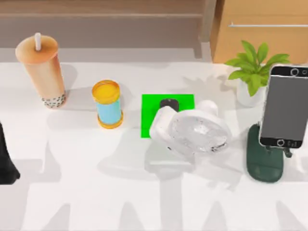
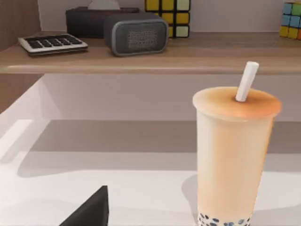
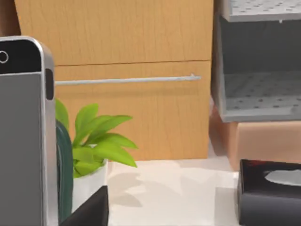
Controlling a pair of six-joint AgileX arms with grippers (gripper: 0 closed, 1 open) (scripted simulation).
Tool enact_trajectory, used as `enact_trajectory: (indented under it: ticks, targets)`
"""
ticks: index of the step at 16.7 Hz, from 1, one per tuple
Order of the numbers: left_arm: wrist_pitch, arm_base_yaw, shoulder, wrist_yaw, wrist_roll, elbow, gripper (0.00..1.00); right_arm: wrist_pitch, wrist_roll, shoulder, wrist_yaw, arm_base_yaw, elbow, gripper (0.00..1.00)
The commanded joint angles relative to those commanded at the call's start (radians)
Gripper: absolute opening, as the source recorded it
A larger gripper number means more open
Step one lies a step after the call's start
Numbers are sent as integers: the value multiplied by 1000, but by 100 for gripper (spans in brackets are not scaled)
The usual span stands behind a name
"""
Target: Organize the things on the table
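White and glossy, the table (image 1: 72,192) carries a bright green square patch (image 1: 149,115) near its middle. On that patch sits the small black gadget (image 1: 169,104), at the patch's far edge. The white desk fan (image 1: 192,130) lies tipped over with its clear cage facing up; its body overlaps the right part of the patch and touches or nearly touches the gadget, though which of the two cannot be told.

At the far left of the table the bubble tea cup (image 1: 42,72) stands upright with its white straw poking from the lid, dark pearls showing at the base. The left wrist view sees the same cup (image 2: 233,160) close by, in front of a wooden shelf (image 2: 141,59) holding a keyboard-like calculator (image 2: 52,44), a grey speaker (image 2: 136,33) and colour cubes (image 2: 168,12).

Between the cup and the patch stands a blue can with a yellow lid (image 1: 108,104). On the right side, the smartphone (image 1: 285,106) stands upright on a dark green stand (image 1: 263,161), beside a potted plant (image 1: 252,72). The right wrist view shows the phone (image 3: 21,136) very near, the plant (image 3: 94,150) behind it and a black tissue box (image 3: 270,193) farther off.

The left arm (image 1: 6,163) sits at the table's left edge; whether either gripper is spread or pressed together cannot be told.
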Motion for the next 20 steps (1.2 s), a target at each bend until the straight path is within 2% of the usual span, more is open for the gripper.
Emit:
enact_trajectory:
  ticks: [3,11,15,20]
  targets:
    - [0,0,0,0,0,0,100,24,-40,-44,-45,-37,-29,100]
    - [48,-1,60,-6,0,15,100,24,-40,-44,-45,-37,-29,100]
    - [199,-15,275,-17,1,55,100,24,-40,-44,-45,-37,-29,100]
    - [474,-55,703,-30,3,123,100,24,-40,-44,-45,-37,-29,100]
